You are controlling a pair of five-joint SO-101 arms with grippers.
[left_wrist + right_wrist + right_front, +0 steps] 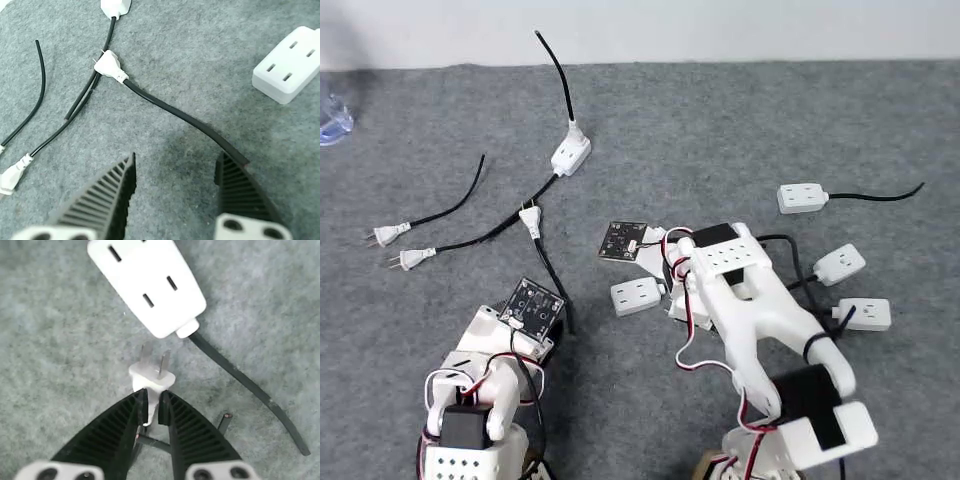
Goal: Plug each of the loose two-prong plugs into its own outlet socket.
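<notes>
My right tool [152,401] is pinched tight on a small white plug [151,376]. It holds the plug by its back end, and the two prongs stick out in front. Just past the prongs is the outlet block [147,285], lying on the grey desk [45,350]. The prongs are very near the end of the outlet block where the block's cord [240,382] comes out, but they do not touch it. The slots are on the flat top of the outlet block, not on that end. So I think pushing straight ahead would only bump it. I should lift the plug a little and tip it so the prongs point down at the top. Then I should turn it until both prongs sit over two slots that go side by side, and push slowly and straight. The outlet block is loose, so it may slide, and a gentle push is safer. My left tool [175,167] is off to one side of the outlet block. It is partly open and holds nothing, and a long cord [185,117] runs past one of its fingers [237,190]. I think it could help hold the outlet block steady. Farther from the outlet block is a second plug [111,66] on that long cord. Farther again lie a third plug [412,260] and a fourth plug [385,236], waiting for their turn.
</notes>
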